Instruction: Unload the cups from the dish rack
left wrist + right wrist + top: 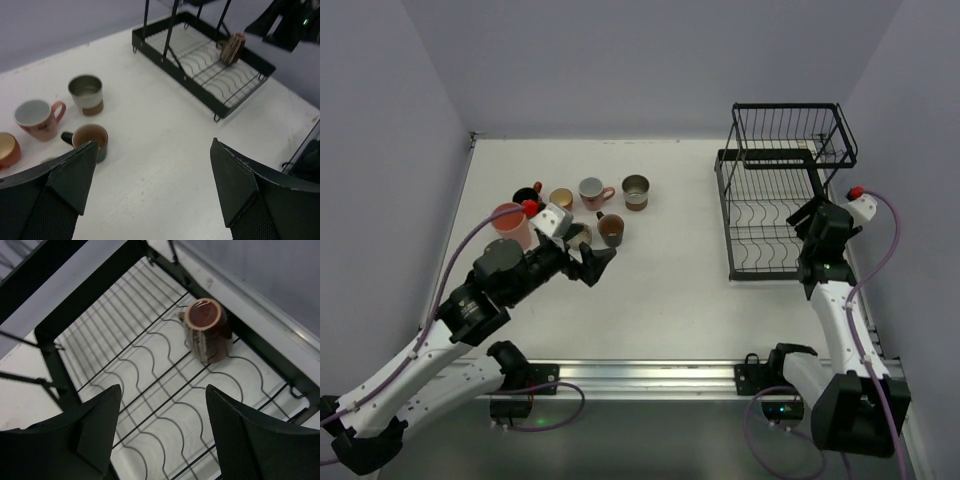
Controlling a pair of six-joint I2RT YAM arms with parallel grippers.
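One white counter [670, 290], enclosed by pale grey-violet walls [620, 60] at left, back and right; metal rail [650, 372] along the near edge.

Upper right of the overhead view: black wire dish rack [785, 190], two tiers. Lower slotted tray [90, 290] holding a single brown ribbed cup [205, 332], mouth toward the wrist camera, reddish glaze inside, close to the tray's frame at upper right of the right-wrist view.

Left of centre in the overhead view: cluster of cups standing on the counter. Among them:
- a salmon tumbler [510, 222]
- a black cup [527, 193]
- a gold-lined cup [561, 198]
- a pink mug [37, 117], white inside
- a grey-over-brown cup [86, 93], grey inside
- a dark mug [90, 140], brown inside

One more cup partly hidden behind the left arm.

Left end effector [153, 147]: fingers spread wide, nothing between them, above bare counter just below the cluster, dark mug nearest its left finger.

Right end effector [162, 390]: fingers likewise spread, gripping nothing, poised over the lower slotted tray, brown ribbed cup apart from both fingertips, above the right one in frame.
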